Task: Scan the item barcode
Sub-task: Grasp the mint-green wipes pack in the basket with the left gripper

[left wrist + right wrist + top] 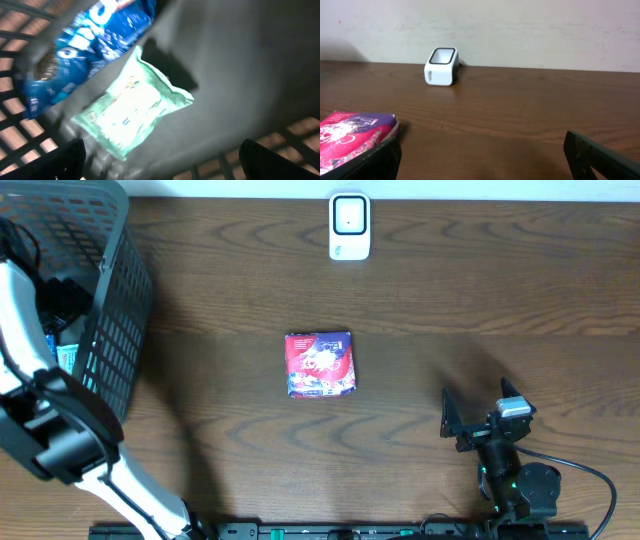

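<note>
A white barcode scanner [349, 226] stands at the table's far edge, and the right wrist view shows the scanner [441, 66] too. A red and pink packet [320, 364] lies flat mid-table. My left arm reaches into the grey basket [115, 290]. There my left gripper [162, 162] is open above a mint green packet [131, 106] and a blue packet [87, 40], holding nothing. My right gripper [478, 412] rests open near the front right, empty. In its wrist view the right gripper [485, 157] has the red and pink packet [350, 135] by its left finger.
The basket's mesh walls [20, 125] close in around my left gripper. My white left arm [25, 350] crosses the basket's near side. A cable [590, 480] trails from the right arm's base at the front edge.
</note>
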Available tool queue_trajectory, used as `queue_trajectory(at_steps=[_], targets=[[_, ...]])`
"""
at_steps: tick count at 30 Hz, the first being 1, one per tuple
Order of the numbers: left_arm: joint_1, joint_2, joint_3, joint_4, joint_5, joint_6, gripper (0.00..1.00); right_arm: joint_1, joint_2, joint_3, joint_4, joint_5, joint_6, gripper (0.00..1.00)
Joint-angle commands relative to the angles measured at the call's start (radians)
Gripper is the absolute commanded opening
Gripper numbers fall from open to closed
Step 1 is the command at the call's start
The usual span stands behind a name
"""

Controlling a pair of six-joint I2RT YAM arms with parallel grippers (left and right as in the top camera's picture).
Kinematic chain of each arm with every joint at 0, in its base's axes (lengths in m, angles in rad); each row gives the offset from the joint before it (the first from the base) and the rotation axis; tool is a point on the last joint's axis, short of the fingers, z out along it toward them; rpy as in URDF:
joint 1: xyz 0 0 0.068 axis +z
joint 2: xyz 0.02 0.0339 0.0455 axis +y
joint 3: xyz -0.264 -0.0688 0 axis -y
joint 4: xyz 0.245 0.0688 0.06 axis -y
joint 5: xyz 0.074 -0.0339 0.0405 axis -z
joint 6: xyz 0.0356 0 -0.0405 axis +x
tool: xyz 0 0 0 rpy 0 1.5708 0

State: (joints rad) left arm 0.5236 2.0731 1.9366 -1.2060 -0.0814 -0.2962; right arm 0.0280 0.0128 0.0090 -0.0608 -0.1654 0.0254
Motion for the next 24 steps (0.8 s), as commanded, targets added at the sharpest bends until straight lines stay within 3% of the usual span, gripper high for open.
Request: queue_trajectory(at_steps=[1, 23, 24], targets=[[0.003, 0.058, -0.015, -0.006, -0.01, -0.016, 0.98, -0.013, -0.004, -0.003, -0.002, -0.009, -0.007, 0.99], [0.003, 0.249, -0.051, 0.02, -0.008, -0.016, 0.99, -0.013, -0.004, -0.003, -0.002, -0.009, -0.007, 0.99], [0.003, 0.249, -0.051, 0.018, -0.005, -0.016, 0.79, -0.013, -0.004, -0.003, -0.002, -0.009, -0.007, 0.99]])
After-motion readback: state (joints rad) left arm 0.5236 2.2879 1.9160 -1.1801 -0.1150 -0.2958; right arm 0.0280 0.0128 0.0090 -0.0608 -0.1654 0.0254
